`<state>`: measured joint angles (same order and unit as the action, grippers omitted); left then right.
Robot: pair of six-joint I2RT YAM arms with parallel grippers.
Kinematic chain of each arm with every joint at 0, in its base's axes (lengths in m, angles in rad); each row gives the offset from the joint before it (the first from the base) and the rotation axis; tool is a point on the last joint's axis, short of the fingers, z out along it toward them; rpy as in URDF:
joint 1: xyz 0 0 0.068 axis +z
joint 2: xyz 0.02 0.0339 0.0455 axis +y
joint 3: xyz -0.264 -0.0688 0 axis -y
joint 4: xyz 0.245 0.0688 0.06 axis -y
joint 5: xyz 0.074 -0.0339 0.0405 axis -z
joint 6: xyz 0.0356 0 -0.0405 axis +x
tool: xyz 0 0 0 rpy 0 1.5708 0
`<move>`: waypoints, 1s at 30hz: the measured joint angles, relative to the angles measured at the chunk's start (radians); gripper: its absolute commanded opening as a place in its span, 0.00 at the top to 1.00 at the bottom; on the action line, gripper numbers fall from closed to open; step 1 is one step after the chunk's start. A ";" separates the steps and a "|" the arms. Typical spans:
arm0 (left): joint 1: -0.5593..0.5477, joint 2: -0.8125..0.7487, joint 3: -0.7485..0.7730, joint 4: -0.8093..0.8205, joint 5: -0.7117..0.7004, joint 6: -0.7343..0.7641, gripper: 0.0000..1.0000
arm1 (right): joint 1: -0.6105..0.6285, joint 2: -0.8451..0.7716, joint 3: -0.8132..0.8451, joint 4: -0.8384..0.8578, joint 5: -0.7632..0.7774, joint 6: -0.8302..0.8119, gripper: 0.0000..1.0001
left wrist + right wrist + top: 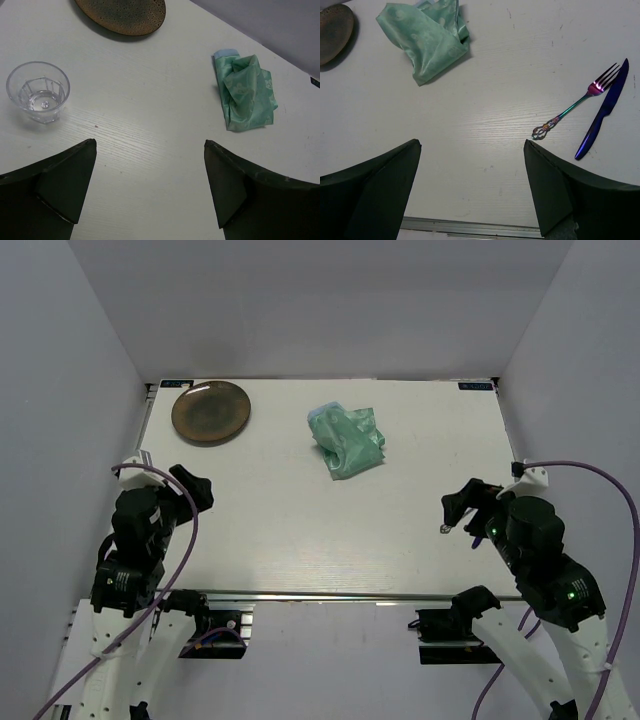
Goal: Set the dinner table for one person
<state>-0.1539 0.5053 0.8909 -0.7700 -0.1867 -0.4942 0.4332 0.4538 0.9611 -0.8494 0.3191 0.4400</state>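
Plate [211, 412], cloth [346, 440], glass [38, 91], fork [575, 105], knife [602, 117] lie around; left tool [150, 145] and right tool [471, 144] gape wide, empty.

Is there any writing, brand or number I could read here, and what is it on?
No text is readable.
The far-left label on the dinner table: too small to read.
The far-right label: too small to read.
The plate, green cloth, glass, fork, knife: no lettering visible.

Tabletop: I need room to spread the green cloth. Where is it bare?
Bare: the wide middle of the table, between plate, cloth and near rail. Crowded: fork and knife on the right, glass on the left.
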 measured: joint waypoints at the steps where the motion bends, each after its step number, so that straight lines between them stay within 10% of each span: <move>1: 0.000 -0.005 0.000 0.000 0.000 0.000 0.02 | 0.000 0.001 -0.004 0.007 -0.003 0.002 0.11; 14: 0.000 -0.031 0.000 0.000 0.000 0.000 0.02 | 0.000 0.126 -0.150 0.346 -0.246 0.019 0.11; 22: 0.000 -0.031 -0.010 0.019 0.035 0.015 0.02 | -0.002 0.644 -0.120 0.731 -0.471 -0.138 0.11; 30: -0.001 0.018 -0.017 0.024 0.068 0.030 0.02 | -0.045 1.298 0.423 0.764 -0.594 -0.367 0.11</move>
<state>-0.1547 0.5236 0.8742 -0.7460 -0.1184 -0.4644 0.3878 1.7519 1.3842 -0.0849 -0.2749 0.0727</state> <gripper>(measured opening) 0.979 0.891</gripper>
